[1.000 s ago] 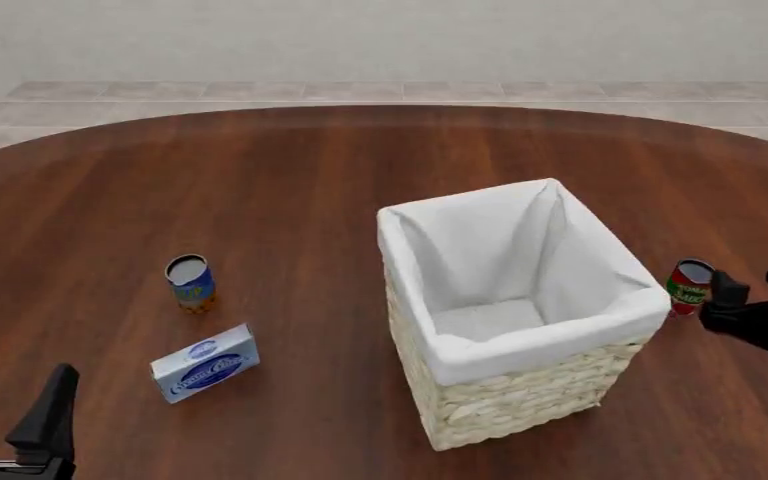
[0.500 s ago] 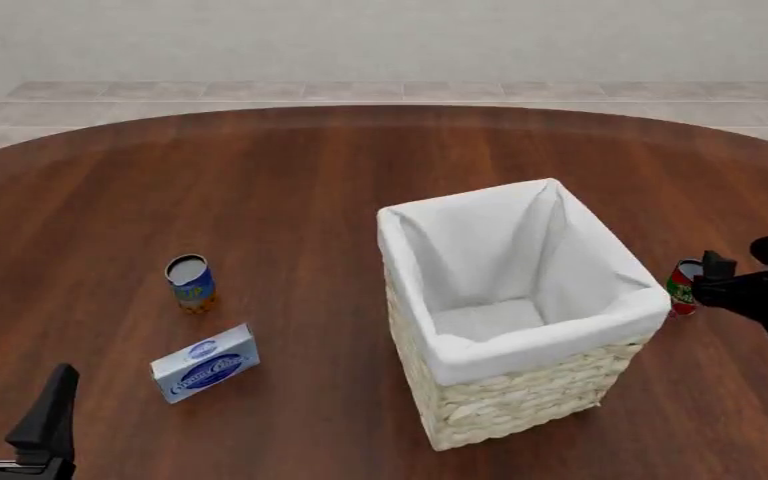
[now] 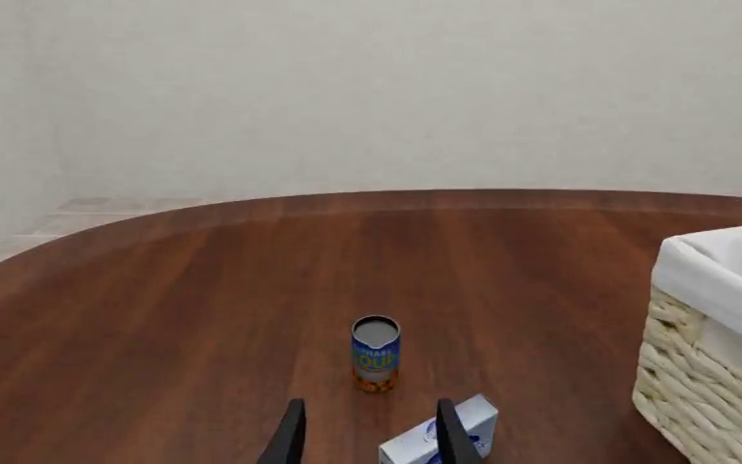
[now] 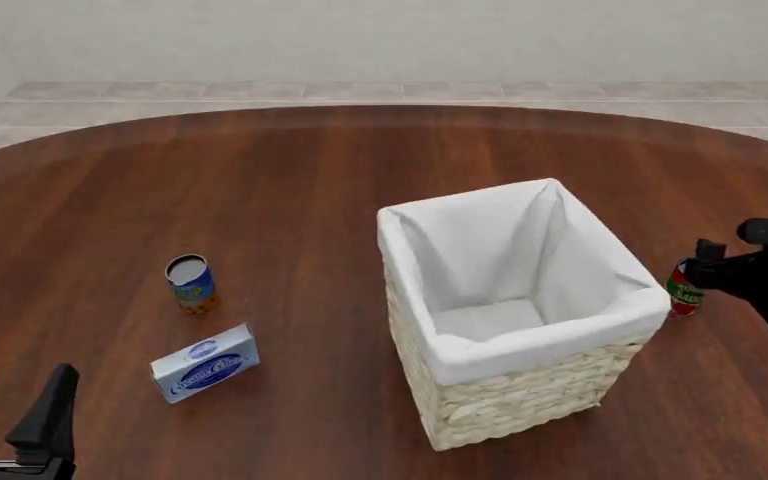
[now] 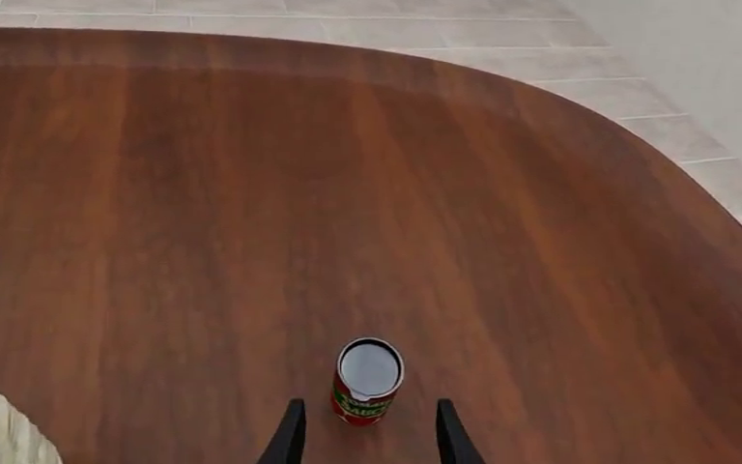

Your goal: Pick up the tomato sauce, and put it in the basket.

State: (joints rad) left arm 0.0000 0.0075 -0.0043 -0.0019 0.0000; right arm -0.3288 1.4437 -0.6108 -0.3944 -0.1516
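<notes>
Red-labelled and upright, the tomato sauce (image 5: 368, 380) stands on the wooden table (image 4: 304, 190) just right of the basket (image 4: 515, 305), apart from its wicker wall. The right gripper (image 5: 363, 440) hovers over the can with its fingers spread, one on each side and not yet touching, seemingly lined up for a grasp. Well to the basket's left, a blue-and-orange can (image 4: 191, 283) and a blue box (image 4: 205, 363) sit near the left gripper (image 3: 364, 445), which waits idle, fingers apart and holding nothing.
</notes>
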